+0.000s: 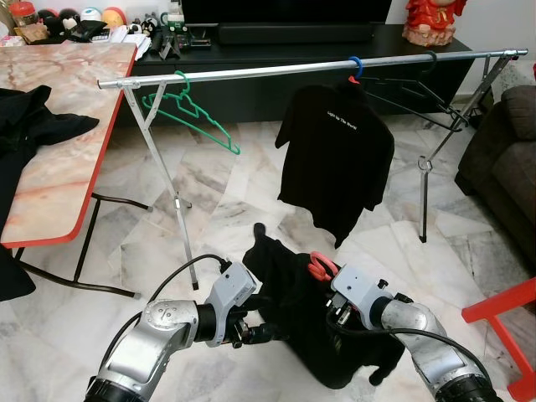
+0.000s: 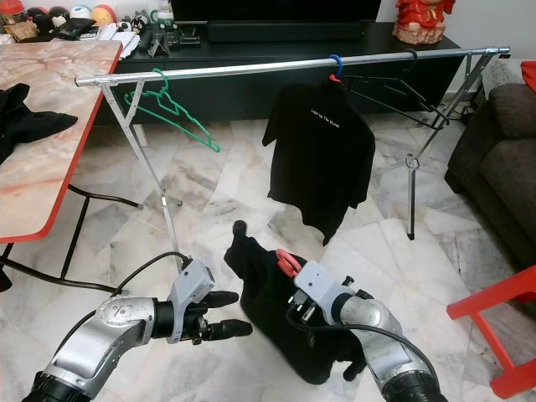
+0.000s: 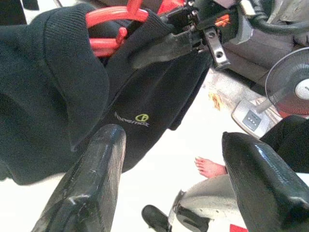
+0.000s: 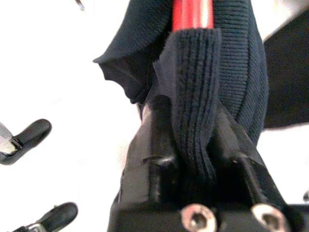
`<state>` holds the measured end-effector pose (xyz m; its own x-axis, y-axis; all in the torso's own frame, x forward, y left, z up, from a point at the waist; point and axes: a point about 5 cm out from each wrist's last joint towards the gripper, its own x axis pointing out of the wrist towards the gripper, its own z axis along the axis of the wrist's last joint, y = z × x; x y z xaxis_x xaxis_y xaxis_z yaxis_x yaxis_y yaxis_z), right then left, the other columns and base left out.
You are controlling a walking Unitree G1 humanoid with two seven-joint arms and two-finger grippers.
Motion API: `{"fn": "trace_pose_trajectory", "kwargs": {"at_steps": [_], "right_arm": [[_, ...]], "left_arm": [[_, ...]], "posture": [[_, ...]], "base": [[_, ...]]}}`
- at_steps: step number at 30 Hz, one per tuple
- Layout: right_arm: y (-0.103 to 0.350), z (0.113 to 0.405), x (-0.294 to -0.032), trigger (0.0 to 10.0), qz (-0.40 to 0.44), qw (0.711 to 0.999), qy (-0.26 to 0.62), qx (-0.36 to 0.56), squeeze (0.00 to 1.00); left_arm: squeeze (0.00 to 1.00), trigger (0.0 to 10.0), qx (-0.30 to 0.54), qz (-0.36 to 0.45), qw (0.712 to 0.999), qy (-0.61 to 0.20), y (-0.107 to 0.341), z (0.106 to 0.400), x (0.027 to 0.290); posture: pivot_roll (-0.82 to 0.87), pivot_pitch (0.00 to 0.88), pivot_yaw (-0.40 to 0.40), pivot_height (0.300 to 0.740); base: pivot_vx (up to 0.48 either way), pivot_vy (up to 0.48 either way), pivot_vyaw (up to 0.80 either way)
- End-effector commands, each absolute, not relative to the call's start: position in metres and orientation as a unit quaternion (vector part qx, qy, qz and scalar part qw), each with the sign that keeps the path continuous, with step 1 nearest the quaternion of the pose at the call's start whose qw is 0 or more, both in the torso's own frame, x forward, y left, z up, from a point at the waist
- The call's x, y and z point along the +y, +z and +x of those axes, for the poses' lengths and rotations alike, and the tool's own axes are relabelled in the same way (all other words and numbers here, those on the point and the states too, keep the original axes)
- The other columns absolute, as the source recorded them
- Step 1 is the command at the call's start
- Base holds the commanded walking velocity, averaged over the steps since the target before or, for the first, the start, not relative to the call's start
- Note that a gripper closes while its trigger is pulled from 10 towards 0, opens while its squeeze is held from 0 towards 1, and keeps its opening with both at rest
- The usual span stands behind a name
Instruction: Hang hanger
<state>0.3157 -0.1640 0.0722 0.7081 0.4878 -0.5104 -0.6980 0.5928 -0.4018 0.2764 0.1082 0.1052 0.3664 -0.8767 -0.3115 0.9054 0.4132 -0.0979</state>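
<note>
A red hanger sits inside the collar of a dark shirt that droops low over the marble floor. My right gripper is shut on the ribbed collar with the hanger's red neck running out between its fingers. My left gripper is open just left of the shirt, apart from it, its fingers pointing at the cloth and hanger. Beyond, a silver rail spans the room.
On the rail hang green hangers, a black T-shirt on a blue hook and black hangers. A marble-top table stands left, a dark sofa and a red stool right. A person's bare foot is nearby.
</note>
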Motion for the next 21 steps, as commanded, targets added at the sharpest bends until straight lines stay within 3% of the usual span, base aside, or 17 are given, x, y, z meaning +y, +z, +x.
{"fn": "trace_pose_trajectory", "kwargs": {"at_steps": [1,9,13,21], "right_arm": [[0.080,0.316,-0.164,0.0,-0.314,0.860,0.372,0.155,0.00],[0.063,0.290,-0.186,0.0,-0.361,0.776,0.482,0.188,0.00],[0.065,0.285,-0.187,0.0,-0.353,0.756,0.521,0.182,0.00],[0.073,0.290,-0.174,0.0,-0.342,0.745,0.551,0.156,0.00]], "left_arm": [[1.00,10.0,0.151,0.057,0.826,-0.541,0.108,0.276,0.114],[1.00,10.0,0.140,0.115,0.810,-0.557,0.127,0.277,0.131],[1.00,10.0,0.139,0.134,0.802,-0.566,0.130,0.280,0.129],[1.00,10.0,0.163,0.158,0.769,-0.598,0.112,0.281,0.107]], "posture": [[-0.04,0.159,-0.035,0.740],[-0.03,0.154,-0.039,0.740],[-0.03,0.148,-0.039,0.740],[-0.03,0.133,-0.039,0.740]], "base": [[0.000,0.000,0.00],[0.000,0.000,0.00],[0.000,0.000,0.00],[0.000,0.000,0.00]]}}
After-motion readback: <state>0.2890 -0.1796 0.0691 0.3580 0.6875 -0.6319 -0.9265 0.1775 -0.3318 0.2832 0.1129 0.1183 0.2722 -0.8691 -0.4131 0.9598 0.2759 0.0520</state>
